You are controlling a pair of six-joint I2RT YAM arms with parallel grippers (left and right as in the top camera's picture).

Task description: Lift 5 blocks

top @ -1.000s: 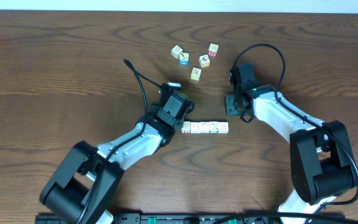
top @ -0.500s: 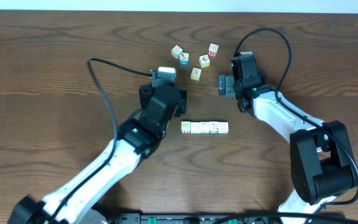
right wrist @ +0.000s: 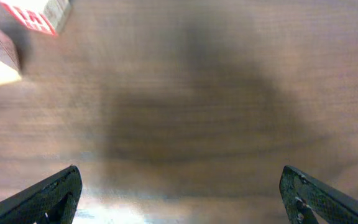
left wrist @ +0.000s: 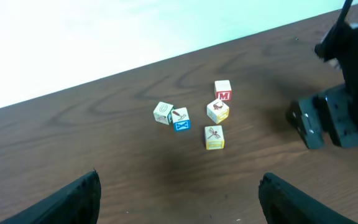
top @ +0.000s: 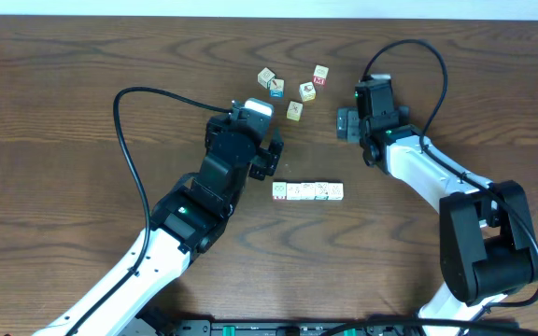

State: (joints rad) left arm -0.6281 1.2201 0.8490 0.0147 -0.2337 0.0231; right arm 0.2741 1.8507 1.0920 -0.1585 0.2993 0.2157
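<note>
Cream wooden blocks [top: 307,191] lie in a touching row near the left gripper [top: 271,157] and right gripper [top: 345,125], both spread wide and empty.

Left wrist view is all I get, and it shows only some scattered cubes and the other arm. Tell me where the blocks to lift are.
Observer: Overhead, a row of blocks lies on the table, lower in the frame than the scattered cubes, outside your picture.
Operator: Describe the row.
Observer: It looks like five cream cubes touching side by side in a straight line.
Operator: Report the right gripper.
Observer: The right gripper is open, nothing between its fingers, above the table.
</note>
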